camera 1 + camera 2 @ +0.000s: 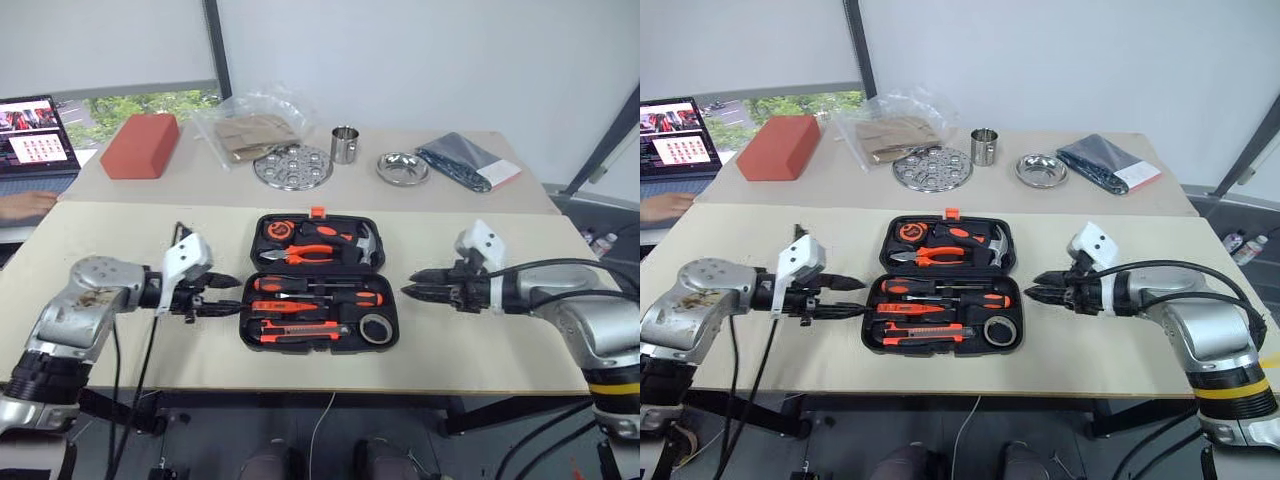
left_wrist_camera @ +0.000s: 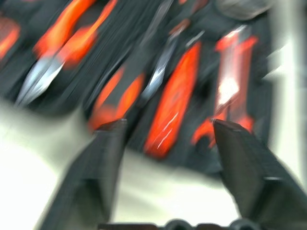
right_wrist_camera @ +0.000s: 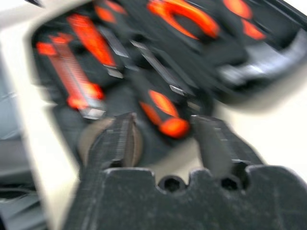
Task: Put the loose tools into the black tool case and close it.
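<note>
Silver arms, black fingers, white wrist housings, black cables

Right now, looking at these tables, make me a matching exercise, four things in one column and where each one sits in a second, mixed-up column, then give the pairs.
Things:
1. red block
2. steel cup
3. tape ring
4. hammer

Places:
A. near half of the black tool case, at its right end
B. far table, at its left end beside the laptop
C. far half of the open case, at its right side
D. far table, between the perforated steel dish and the small steel bowl

Pairs: 1-B, 2-D, 3-A, 4-C
</note>
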